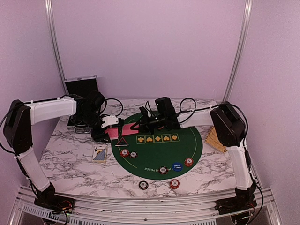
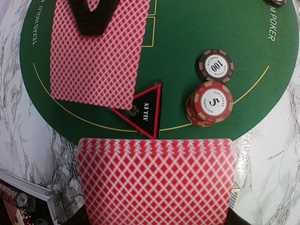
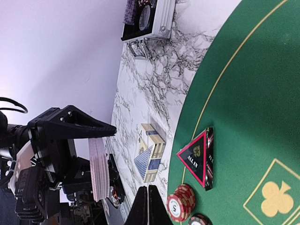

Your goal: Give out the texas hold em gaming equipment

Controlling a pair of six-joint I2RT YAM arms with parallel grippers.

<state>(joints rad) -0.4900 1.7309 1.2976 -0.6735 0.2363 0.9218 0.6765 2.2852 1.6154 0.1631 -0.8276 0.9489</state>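
Two grippers are meeting over the green mat's [image 1: 154, 150] left edge. The left gripper [image 1: 105, 127] is clamping the deck [image 2: 154, 183] as a supply, and the right gripper [image 2: 93, 14] is pinching one card [image 2: 96, 56] flat above the mat, probably to deal it. One black triangle [image 2: 145, 110], one blue button [image 1: 176, 166] and several chip piles [image 1: 124, 152] are lying around.

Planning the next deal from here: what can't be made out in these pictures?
Faces of the deck and single card: left wrist view shows backs only.
Whether the right gripper pinches that card: cut by left wrist view's top edge.
Tan object: top view, right arm covers part.
Case contents: too small, top view.
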